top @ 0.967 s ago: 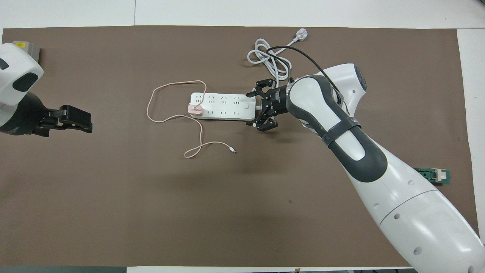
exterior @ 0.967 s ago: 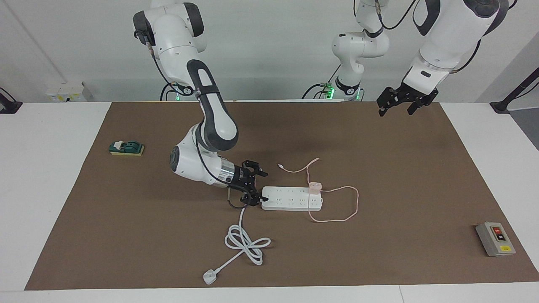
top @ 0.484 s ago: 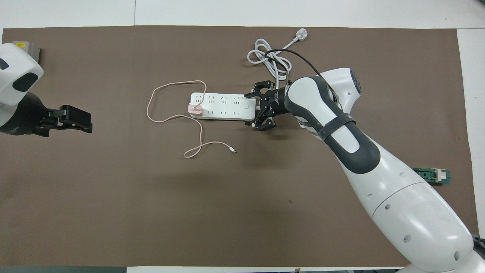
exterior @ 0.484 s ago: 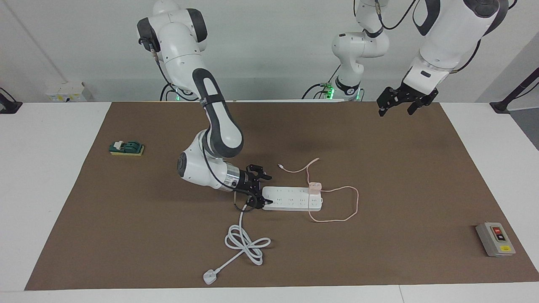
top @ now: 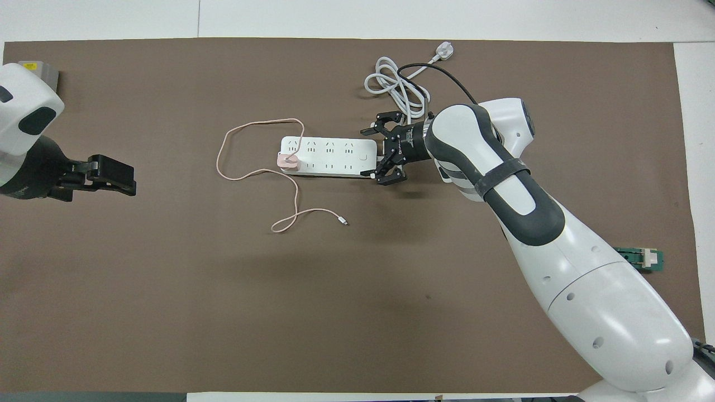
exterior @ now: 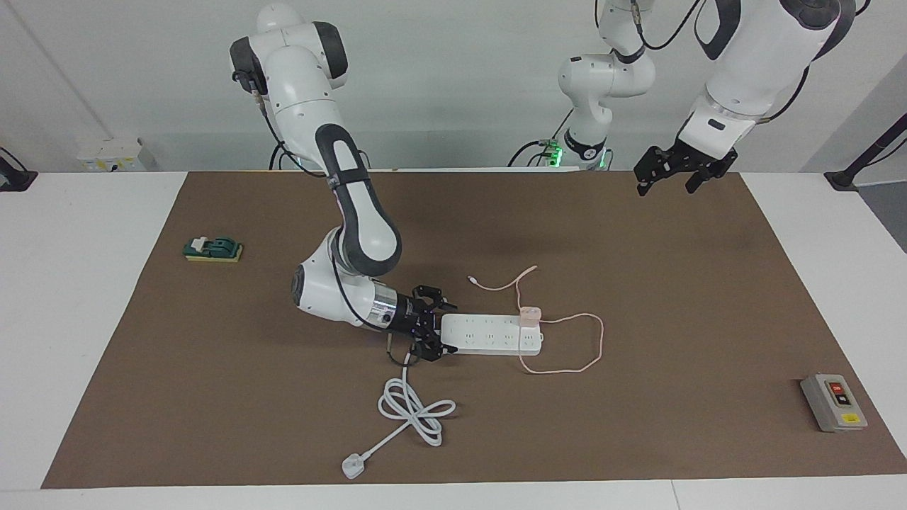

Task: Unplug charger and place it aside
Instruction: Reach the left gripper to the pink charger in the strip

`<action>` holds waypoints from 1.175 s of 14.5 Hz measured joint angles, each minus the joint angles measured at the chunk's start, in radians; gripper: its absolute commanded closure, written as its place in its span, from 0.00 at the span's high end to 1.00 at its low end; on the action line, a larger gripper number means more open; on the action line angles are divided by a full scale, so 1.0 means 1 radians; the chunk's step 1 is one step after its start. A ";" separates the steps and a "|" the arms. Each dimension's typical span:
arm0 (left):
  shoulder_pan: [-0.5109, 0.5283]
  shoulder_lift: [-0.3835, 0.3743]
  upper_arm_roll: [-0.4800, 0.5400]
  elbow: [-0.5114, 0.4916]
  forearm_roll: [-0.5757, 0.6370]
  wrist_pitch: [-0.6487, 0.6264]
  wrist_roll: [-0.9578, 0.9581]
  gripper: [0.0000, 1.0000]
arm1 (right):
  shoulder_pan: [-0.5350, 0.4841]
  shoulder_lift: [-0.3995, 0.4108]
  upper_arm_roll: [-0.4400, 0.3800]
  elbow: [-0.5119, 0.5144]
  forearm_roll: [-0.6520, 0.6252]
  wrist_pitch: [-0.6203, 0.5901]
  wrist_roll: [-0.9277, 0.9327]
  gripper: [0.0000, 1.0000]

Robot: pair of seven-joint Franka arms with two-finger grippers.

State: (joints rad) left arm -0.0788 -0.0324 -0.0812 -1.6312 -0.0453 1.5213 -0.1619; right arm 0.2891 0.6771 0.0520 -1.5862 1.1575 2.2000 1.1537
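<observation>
The pale pink charger (exterior: 530, 312) is plugged into the long white power strip (exterior: 489, 334) at its end toward the left arm; it also shows in the overhead view (top: 289, 159) on the strip (top: 329, 156). Its thin pink cable (exterior: 588, 354) (top: 223, 162) loops on the mat beside the strip. My right gripper (exterior: 432, 330) is low at the strip's cord end, open, with a finger on each side of that end (top: 373, 155). My left gripper (exterior: 666, 178) waits open in the air over the mat's edge by its base (top: 111, 176).
The strip's thick white cord (exterior: 411, 411) lies coiled farther from the robots, ending in a white plug (exterior: 352, 466). A grey switch box (exterior: 832, 402) sits at the left arm's end. A green block (exterior: 212, 248) sits at the right arm's end.
My right gripper has come down a little at the strip's cord end, and its open fingers still straddle that end. The strip, the charger and the left arm have not moved.
</observation>
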 measured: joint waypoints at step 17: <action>-0.018 -0.030 -0.008 -0.007 -0.002 -0.024 -0.051 1.00 | 0.019 0.016 -0.001 0.000 0.002 0.024 -0.089 1.00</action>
State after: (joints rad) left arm -0.0973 -0.0625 -0.0888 -1.6385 -0.0475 1.4968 -0.2131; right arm 0.3083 0.6936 0.0513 -1.5860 1.1591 2.2245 1.0649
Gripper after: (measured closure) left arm 0.000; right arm 0.000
